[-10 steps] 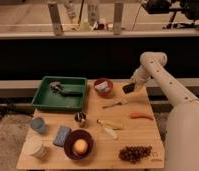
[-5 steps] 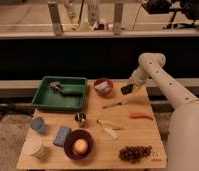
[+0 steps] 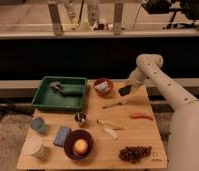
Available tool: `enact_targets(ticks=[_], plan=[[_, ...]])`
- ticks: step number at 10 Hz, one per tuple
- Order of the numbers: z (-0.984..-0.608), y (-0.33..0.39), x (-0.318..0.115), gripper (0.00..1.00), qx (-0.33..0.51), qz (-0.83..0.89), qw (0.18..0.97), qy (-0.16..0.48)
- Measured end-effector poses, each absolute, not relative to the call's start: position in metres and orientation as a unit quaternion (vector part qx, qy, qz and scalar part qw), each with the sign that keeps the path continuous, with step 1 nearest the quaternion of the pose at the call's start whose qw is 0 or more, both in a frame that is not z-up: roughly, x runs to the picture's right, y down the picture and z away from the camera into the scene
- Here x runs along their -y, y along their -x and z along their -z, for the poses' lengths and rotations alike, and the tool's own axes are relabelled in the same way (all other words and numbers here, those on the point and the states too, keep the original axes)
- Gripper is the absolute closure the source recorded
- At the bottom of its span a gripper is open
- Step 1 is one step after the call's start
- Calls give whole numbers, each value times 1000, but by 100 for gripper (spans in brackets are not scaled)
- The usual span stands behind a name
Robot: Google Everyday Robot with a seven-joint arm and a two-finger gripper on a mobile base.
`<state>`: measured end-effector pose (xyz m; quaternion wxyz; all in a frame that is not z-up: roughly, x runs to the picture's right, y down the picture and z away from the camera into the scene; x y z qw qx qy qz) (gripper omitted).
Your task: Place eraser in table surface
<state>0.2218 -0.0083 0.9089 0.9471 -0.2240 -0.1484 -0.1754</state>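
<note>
- End effector: you find it at the far right of the tabletop, just right of the red bowl. It hangs above the wood near the back edge.
- State of the end effector: a small dark block sits at its tip, and this is best read as the eraser. On that reading the end effector is closed around the eraser. The block and the tip merge in this view, so treat the reading as a judgement.
- Location of the eraser: it is at the tip of the end effector, and you should judge it to be off the wood rather than resting on it. No other small black block lies anywhere on the tabletop.
- Done so far: the eraser is in hand and has been brought over the tabletop, well apart from the green tray.
- Left to do: lower the eraser to the wood, release it and withdraw. None of this shows as done.
- Landing area: bare wood lies below and toward the front of the end effector. A slender utensil lies near it, and an orange stick lies farther forward. You would likely want to set the eraser down short of the utensil.
</note>
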Motion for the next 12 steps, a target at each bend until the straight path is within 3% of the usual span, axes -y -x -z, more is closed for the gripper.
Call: enact_targets(ticks=[5, 12], plan=[[-897, -257, -49, 100, 170, 170, 936, 257], [-889, -229, -94, 99, 196, 191, 915, 297]])
